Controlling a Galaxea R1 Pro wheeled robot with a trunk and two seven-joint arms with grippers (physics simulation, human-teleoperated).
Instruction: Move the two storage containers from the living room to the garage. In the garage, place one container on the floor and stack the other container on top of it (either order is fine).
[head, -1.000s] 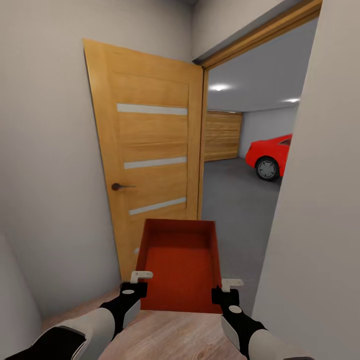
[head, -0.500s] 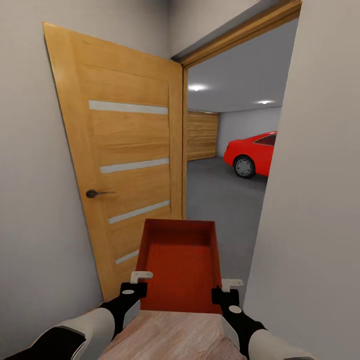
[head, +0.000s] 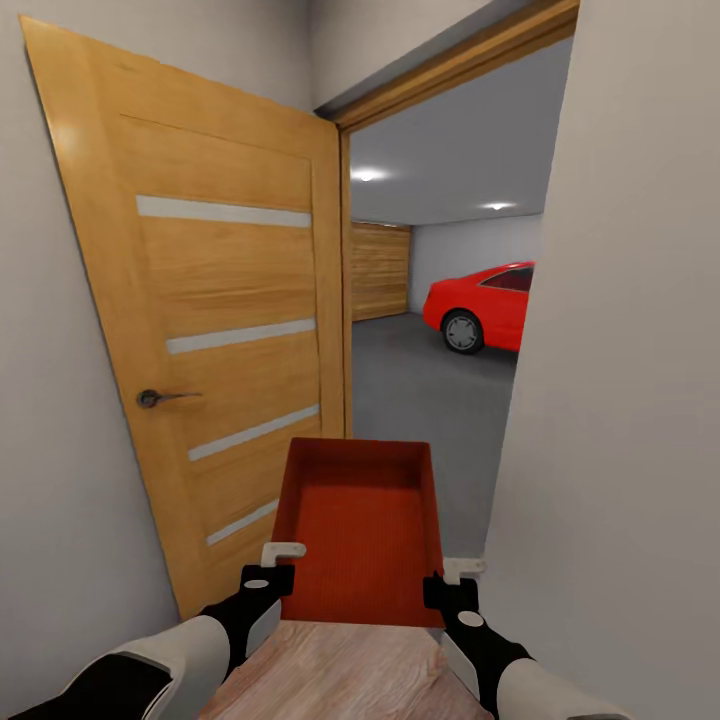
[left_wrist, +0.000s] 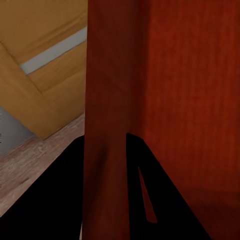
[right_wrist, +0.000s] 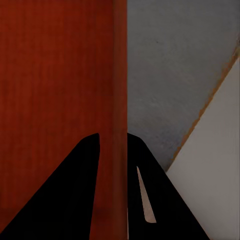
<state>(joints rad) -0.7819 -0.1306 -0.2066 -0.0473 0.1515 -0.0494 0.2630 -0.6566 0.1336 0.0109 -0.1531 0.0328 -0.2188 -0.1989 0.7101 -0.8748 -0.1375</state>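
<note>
Even soft light, ceiling lights (head: 368, 175) glowing

I'm looking at a storage container (head: 360, 525) with a matt red-orange finish, its inner base finely ribbed, plastic by the look of it, though the render is soft. In the left wrist view its wall (left_wrist: 165, 90) shows the same faint grain. At left of the frame the door (head: 215, 330) is warm honey wood, satin, with pale frosted strips and a dark metal handle (head: 160, 398). The garage floor (head: 420, 400) is smooth mottled grey concrete. Upper right of centre, the car (head: 485, 305) is glossy red. At the bottom edge, light wood planks (head: 345, 675), matt. My gripper bodies are matt black.
</note>
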